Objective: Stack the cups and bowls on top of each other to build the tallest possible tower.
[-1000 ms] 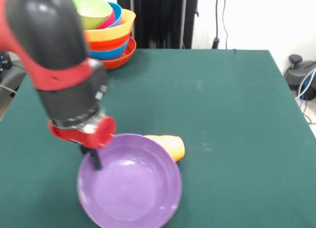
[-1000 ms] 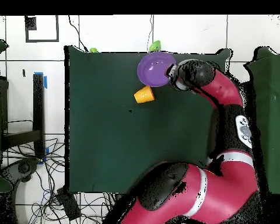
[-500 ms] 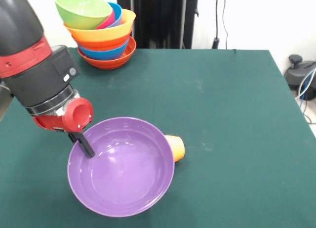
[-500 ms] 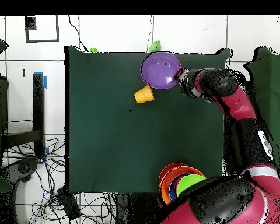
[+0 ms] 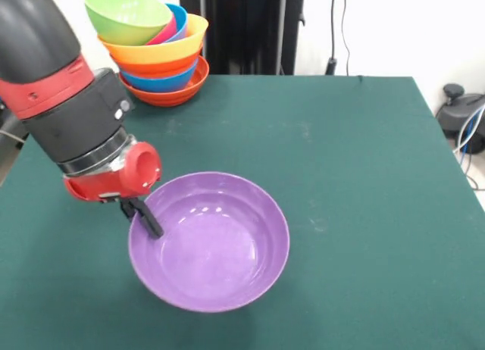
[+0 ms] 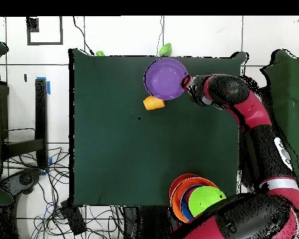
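Green desk [image 5: 356, 176] all around. Jaws [image 5: 144, 217] pinched on rim of big purple bowl [image 5: 212, 244], lifted and tipped. Shiny, smooth plastic: light, stiff, maybe slippery, so best held by thin rim. Orange cup [image 6: 153, 103] hiding just past bowl. Tower [image 5: 155, 51] far behind jaws.

- Big bowl [image 5: 210, 241] sits near one edge of the surface [image 5: 341, 176].
- Cup [image 6: 154, 103] lies just beside the bowl.
- Tower [image 5: 155, 47] stands well apart, at the corner.

Green table cloth [image 5: 356, 160], black post [image 5: 242, 28] behind, hanging cables [image 5: 337, 24] (white wall)
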